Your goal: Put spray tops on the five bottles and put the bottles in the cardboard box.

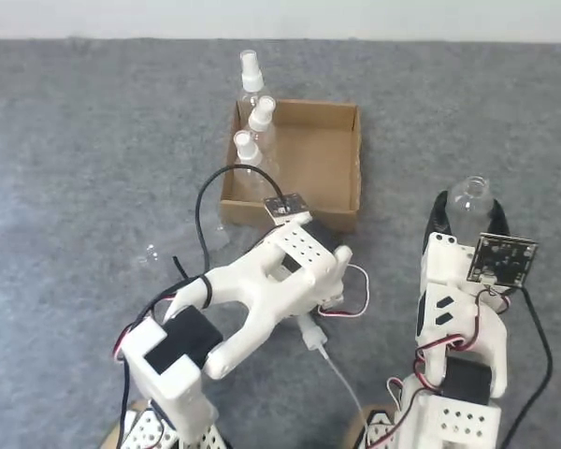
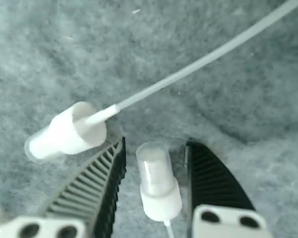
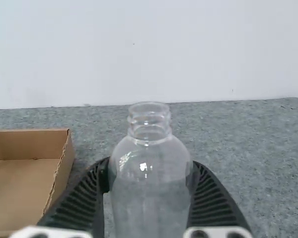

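Observation:
My left gripper hangs low over the grey carpet, open, with a white spray top lying loose between its fingers. A second spray top with a long thin tube lies just outside one finger. In the high view one spray top shows under the left arm, and its tube runs toward the front. My right gripper is shut on an upright clear bottle that has an open neck and no top. It holds the bottle right of the cardboard box. Three capped bottles stand along the box's left side.
A clear bottle lies on the carpet left of the left arm. The right half of the box floor is bare. A pale wall runs behind the carpet. Both arm bases stand at the front edge.

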Motion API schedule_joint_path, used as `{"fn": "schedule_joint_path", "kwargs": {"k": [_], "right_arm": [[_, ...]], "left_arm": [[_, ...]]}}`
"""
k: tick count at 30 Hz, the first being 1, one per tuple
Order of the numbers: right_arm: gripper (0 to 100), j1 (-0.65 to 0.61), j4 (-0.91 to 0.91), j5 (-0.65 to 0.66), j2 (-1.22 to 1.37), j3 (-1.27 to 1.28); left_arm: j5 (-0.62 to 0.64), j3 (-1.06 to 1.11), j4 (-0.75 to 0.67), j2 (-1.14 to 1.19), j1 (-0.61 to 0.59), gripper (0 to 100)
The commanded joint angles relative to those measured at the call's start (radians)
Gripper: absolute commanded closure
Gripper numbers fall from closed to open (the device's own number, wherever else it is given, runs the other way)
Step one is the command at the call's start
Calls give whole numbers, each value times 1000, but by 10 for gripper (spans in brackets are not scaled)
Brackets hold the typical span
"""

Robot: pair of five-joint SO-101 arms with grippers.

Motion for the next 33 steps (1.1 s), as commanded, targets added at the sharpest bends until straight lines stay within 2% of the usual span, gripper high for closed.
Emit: {"fn": "schedule_joint_path", "kwargs": {"k": [1, 10, 16, 25, 28, 33], "right_arm": [[936, 7, -25, -9, -19, -20], [936, 8, -25, -9, -22, -20], [936, 8, -25, -9, -22, -20], [936, 8, -25, -9, -22, -20], [936, 8, -25, -9, -22, -20], [936, 8, -25, -9, -22, -20]], "left_arm": [[49, -68, -46, -5, 37, 813], [49, -99, -40, -14, 34, 826], [49, -120, -17, -8, 31, 991], [41, -119, 0, -5, 31, 980], [37, -125, 26, -14, 29, 937], [17, -125, 54, -14, 25, 742]]}}
